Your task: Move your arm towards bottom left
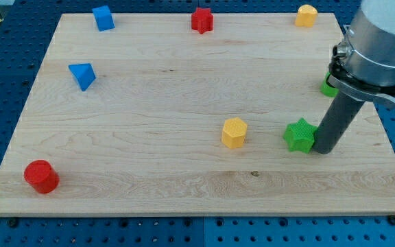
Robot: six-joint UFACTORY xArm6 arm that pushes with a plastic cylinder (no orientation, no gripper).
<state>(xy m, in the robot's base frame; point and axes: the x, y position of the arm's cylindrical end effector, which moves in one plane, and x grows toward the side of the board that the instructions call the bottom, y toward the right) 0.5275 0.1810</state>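
Note:
My tip rests on the wooden board at the view's right, just right of a green star block and touching or nearly touching it. A yellow hexagon block lies left of the star. A red cylinder sits at the bottom left. A blue triangular block is at the left, a blue cube at the top left, a red star block at the top middle, a yellow block at the top right. Another green block is mostly hidden behind the rod.
The arm's grey body hangs over the board's right edge. A blue perforated table surrounds the board.

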